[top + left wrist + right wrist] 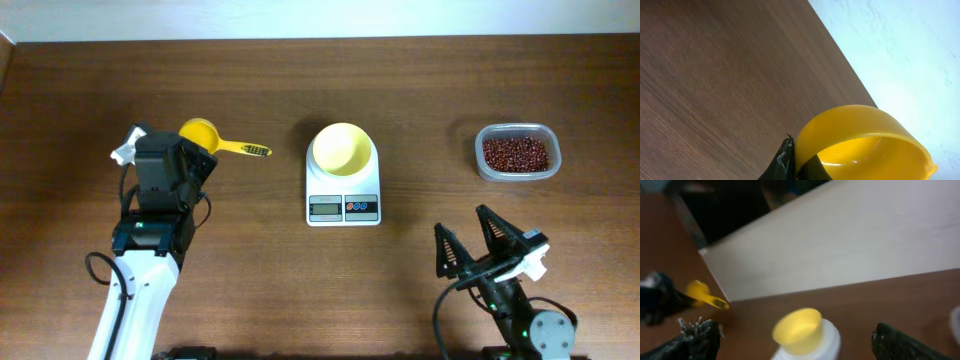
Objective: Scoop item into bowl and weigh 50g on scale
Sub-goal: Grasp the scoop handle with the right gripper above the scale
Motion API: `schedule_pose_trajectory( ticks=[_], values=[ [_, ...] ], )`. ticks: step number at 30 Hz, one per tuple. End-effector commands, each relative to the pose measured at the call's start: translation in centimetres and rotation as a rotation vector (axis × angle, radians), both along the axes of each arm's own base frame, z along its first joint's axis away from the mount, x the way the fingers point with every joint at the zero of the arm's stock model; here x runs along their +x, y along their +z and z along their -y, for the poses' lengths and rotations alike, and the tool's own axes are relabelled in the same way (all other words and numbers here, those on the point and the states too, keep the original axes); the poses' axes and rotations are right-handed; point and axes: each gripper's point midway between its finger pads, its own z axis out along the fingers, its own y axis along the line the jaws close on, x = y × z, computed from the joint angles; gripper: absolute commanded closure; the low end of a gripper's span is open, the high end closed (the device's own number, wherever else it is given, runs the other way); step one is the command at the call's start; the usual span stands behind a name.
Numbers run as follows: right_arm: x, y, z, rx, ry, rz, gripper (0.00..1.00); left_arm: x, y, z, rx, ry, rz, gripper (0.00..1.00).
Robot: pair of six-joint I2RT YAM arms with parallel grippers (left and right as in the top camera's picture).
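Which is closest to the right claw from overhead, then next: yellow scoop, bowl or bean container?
1. The container of beans, just beyond the right claw.
2. The pale yellow bowl, on the scale, centre.
3. The yellow scoop, far left, in the left claw.

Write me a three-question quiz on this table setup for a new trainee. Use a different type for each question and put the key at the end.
1. True or false: the bowl sits on top of the scale.
2. Where are the beans? A: in the bowl. B: in the clear container. C: spilled on the scale.
3. Fill in the blank: the jaws of the right pincer stand ____.
Key: 1 true; 2 B; 3 open.
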Motion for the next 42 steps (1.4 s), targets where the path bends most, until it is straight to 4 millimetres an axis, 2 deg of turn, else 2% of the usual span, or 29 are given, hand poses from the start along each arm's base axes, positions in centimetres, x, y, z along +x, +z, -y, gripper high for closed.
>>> schedule_pose_trajectory(
  ticks=[1, 6, 9, 11, 14, 17, 19, 22, 24, 27, 29, 31, 33, 35, 37, 40, 42],
  values=[
    [0.4, 0.0, 1.0, 0.084, -0.049, -0.027, 0.01, 0.2, 0.9, 0.4, -0.021, -0.014, 0.024, 1.0],
    [1.1, 0.5, 1.4, 0.086, -0.076, -0.074, 0.01, 0.2, 1.0, 0.4, -0.021, -0.013, 0.028, 1.0],
    [2.9, 1.7, 0.9, 0.075, -0.059, -0.174, 0.01, 0.3, 1.0, 0.4, -0.024, -0.011, 0.031, 1.0],
    [4.9, 2.7, -0.6, 0.061, 0.028, -0.268, 0.01, 0.3, 1.0, 0.4, -0.033, -0.008, 0.032, 1.0],
    [7.3, 3.0, -3.6, 0.106, 0.216, -0.428, 0.01, 0.2, 0.8, 1.8, -0.079, -0.07, 0.021, 1.0],
    [8.5, 2.3, -6.5, 0.184, 0.425, -0.575, 0.01, -0.9, -0.6, 2.5, -0.15, -0.067, -0.049, 1.0],
    [9.0, 1.4, -7.4, 0.225, 0.503, -0.637, 0.01, -1.3, -1.1, 2.7, -0.177, -0.063, -0.075, 1.0],
    [10.2, -1.8, -7.9, 0.283, 0.528, -0.756, 0.01, -1.4, -1.1, 3.9, -0.254, -0.087, -0.08, 1.0],
    [10.6, -1.6, -8.3, 0.271, 0.573, -0.714, 0.01, -1.4, -1.1, 4.4, -0.305, -0.079, -0.083, 1.0],
    [10.9, 0.5, -8.8, 0.232, 0.616, -0.588, 0.01, -1.4, -1.0, 5.4, -0.317, -0.098, -0.083, 1.0],
    [10.4, 2.0, -10.7, 0.207, 0.662, -0.514, 0.01, -1.4, -1.6, 6.6, -0.397, -0.062, -0.109, 1.0],
    [10.1, 2.1, -12.3, 0.198, 0.664, -0.503, 0.0, -1.4, -2.3, 7.7, -0.454, -0.047, -0.137, 1.0],
    [9.9, 2.1, -13.8, 0.193, 0.657, -0.502, 0.0, -0.9, -2.3, 9.5, -0.495, -0.111, -0.14, 1.0],
    [9.9, 2.0, -15.0, 0.192, 0.628, -0.499, 0.08, -0.3, -1.5, 11.3, -0.545, -0.197, -0.115, 1.0],
    [9.9, 2.0, -15.8, 0.191, 0.612, -0.493, 0.13, 0.0, -1.0, 12.0, -0.566, -0.241, -0.097, 1.0],
    [9.5, 1.9, -16.9, 0.188, 0.606, -0.492, 0.18, -0.4, -0.9, 13.6, -0.586, -0.306, -0.113, 1.0],
    [9.1, 1.9, -17.7, 0.182, 0.614, -0.491, 0.25, -0.8, -1.2, 15.0, -0.584, -0.341, -0.131, 1.0]
  ],
)
